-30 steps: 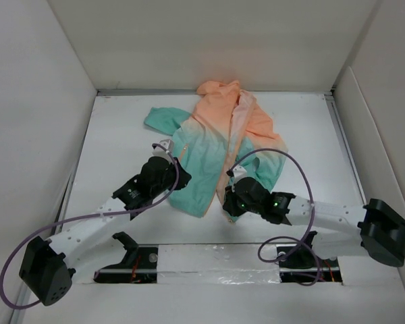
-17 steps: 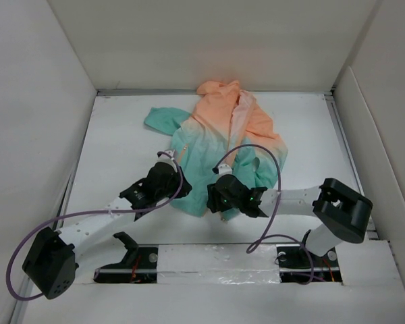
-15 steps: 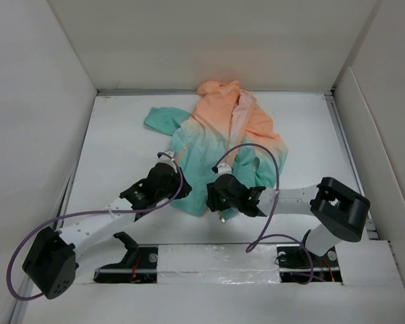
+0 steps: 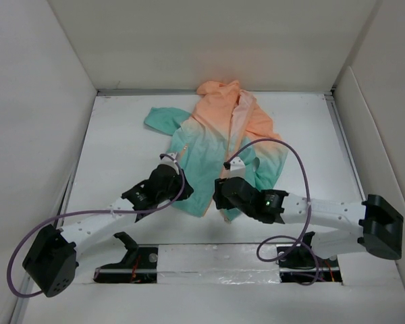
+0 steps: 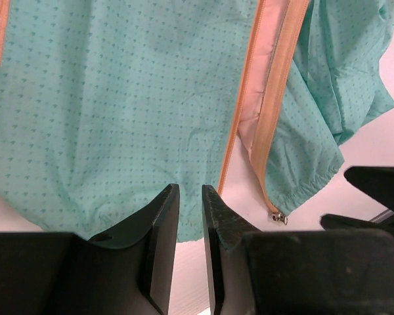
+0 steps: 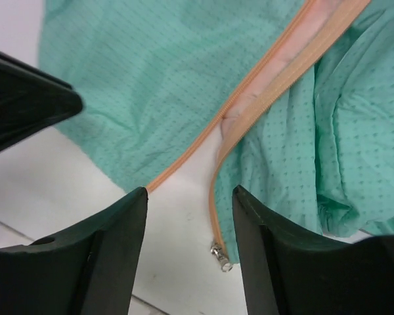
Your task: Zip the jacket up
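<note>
Two claws hovered at the hem of the thin peach-to-teal hooded fabric jacket, lying unzipped on the white tabletop just ahead of them, between white walls. The left claw stood narrowly parted, pinching nothing; the right claw spread wide above the loose metal zipper end.

The jacket is showing as thin, matt woven cloth, finely dotted and softly creased. Its orange zipper trim is looking like ribbed fabric tape, and the zipper pull is glinting like small bright metal. The table is presenting a smooth, matt white surface. The left gripper and the right gripper are showing fingers of smooth black plastic with a faint sheen.
</note>
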Robot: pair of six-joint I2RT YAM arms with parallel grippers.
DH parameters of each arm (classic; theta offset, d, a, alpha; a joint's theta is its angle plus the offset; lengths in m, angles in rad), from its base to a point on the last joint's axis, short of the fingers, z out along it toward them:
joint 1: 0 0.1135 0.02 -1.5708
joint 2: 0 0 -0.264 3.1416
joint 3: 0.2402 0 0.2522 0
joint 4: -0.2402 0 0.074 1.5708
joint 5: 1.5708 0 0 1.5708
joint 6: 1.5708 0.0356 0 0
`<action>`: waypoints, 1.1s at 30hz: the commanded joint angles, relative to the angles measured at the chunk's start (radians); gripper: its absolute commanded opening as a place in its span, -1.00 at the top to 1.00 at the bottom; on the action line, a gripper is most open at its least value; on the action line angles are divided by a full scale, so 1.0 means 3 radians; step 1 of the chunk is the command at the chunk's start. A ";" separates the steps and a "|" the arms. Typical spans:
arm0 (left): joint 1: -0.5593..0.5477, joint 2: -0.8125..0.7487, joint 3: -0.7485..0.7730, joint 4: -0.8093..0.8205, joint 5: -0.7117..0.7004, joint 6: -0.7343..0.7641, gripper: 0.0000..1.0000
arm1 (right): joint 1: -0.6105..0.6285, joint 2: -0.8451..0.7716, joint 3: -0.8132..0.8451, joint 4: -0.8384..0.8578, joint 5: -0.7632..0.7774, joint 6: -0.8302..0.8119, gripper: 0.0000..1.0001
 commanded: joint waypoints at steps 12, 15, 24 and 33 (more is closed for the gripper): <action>-0.0007 -0.0631 0.0131 -0.0116 -0.0313 -0.0052 0.71 | -0.0016 0.0928 0.0246 0.0680 -0.0142 0.0136 0.73; -0.0007 -0.0611 0.0121 -0.0085 -0.0236 -0.0041 0.71 | -0.0118 0.1076 0.0211 0.0807 -0.0214 0.0182 0.38; -0.0007 -0.0559 -0.0038 0.0007 -0.0072 -0.0026 0.74 | -0.0190 0.1337 0.0221 0.0920 -0.0305 0.0249 0.32; -0.0007 -0.0386 -0.0053 0.0160 0.0152 0.0040 0.57 | -0.0353 0.1276 0.0196 0.0971 -0.0157 0.0223 0.97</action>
